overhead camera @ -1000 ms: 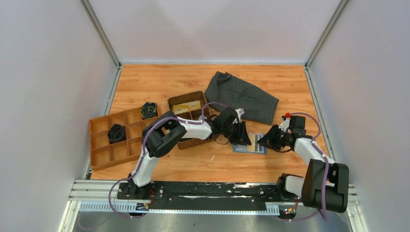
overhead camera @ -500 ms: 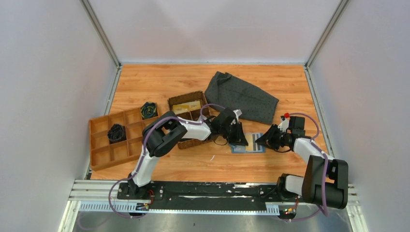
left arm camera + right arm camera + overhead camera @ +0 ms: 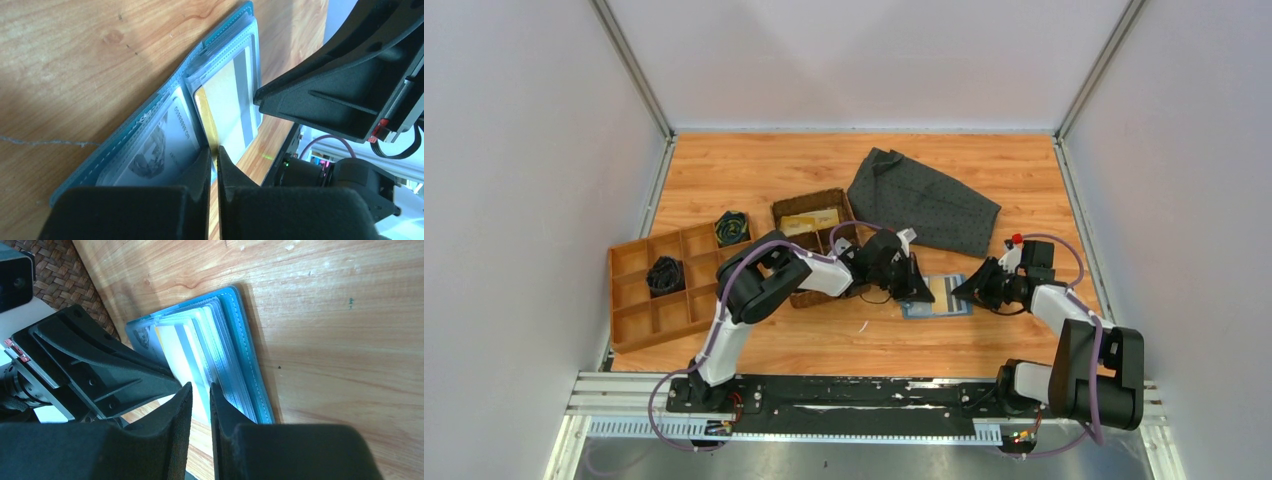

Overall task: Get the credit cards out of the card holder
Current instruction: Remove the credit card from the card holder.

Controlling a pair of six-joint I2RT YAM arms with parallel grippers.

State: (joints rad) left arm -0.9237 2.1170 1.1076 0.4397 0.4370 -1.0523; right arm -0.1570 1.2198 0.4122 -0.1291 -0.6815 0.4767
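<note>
The blue-teal card holder [image 3: 944, 300] lies open on the wooden table between my two grippers. My left gripper [image 3: 214, 150] is shut on the gold edge of one of the credit cards [image 3: 220, 107], which sticks partly out of a clear sleeve. Another pale card [image 3: 160, 145] sits in the holder's [image 3: 107, 155] other panel. In the top view the left gripper [image 3: 917, 290] is over the holder's left side. My right gripper [image 3: 201, 386] reaches in from the right [image 3: 972, 291], its jaws slightly open at the clear sleeves of the holder [image 3: 245, 340].
A brown woven basket [image 3: 814, 245] sits just left of the left wrist. Further left is an orange divided tray [image 3: 639, 300] holding dark bundles. A dark grey dotted cloth [image 3: 924, 200] lies behind the holder. Walls enclose the table on three sides.
The left jaws have closed onto the card's edge and the left wrist has shifted slightly left. The right gripper has stayed put at the holder's right side.
</note>
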